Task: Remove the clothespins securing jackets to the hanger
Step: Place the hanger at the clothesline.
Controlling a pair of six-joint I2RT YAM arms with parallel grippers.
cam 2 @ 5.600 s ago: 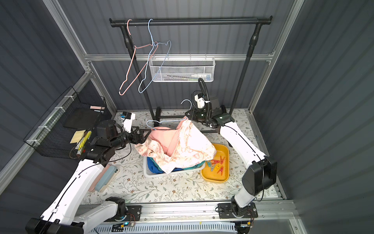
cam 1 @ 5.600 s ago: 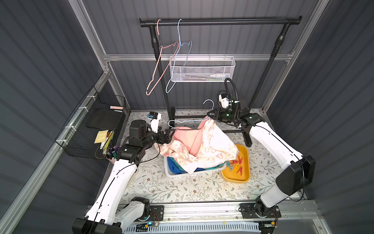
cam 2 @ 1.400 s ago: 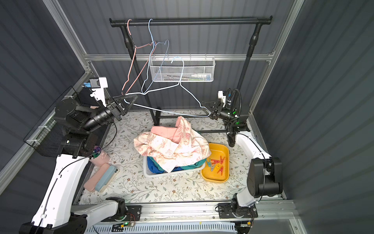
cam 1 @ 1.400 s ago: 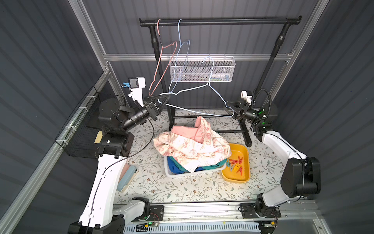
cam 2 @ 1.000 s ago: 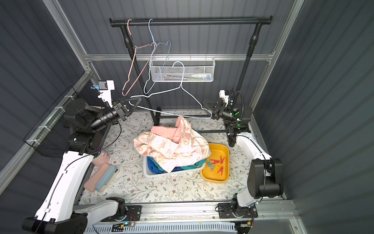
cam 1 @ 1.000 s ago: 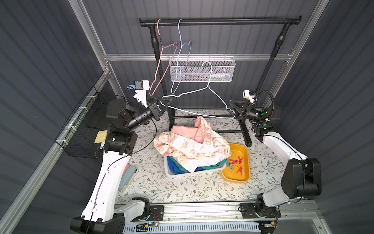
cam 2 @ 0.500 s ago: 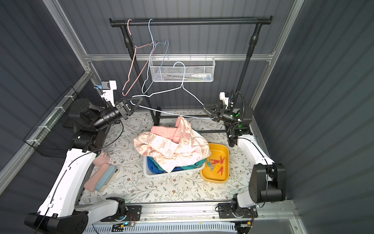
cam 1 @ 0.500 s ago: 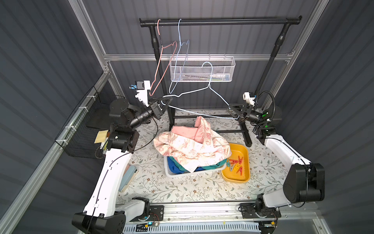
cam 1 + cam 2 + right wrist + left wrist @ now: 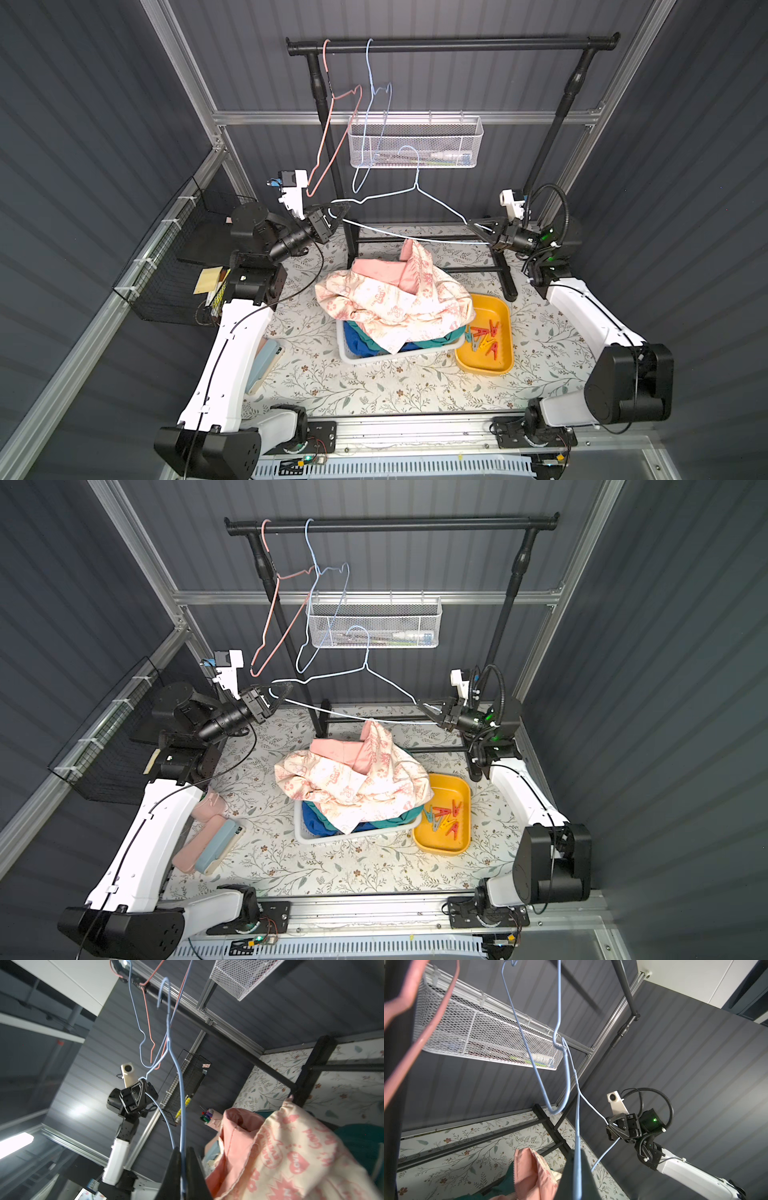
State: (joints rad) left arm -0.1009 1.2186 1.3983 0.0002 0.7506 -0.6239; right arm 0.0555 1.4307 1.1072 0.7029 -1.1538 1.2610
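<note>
Left gripper (image 9: 336, 211) and right gripper (image 9: 478, 227) each pinch one end of the bare blue hanger (image 9: 440, 204), held above the jackets (image 9: 395, 303) heaped in the basket (image 9: 358, 358). Clothespins (image 9: 484, 334) lie in the yellow tray (image 9: 505, 308) at right. Letting go with the left gripper and lifting with the right alone should bring its hook toward the rail (image 9: 457, 43).
</note>
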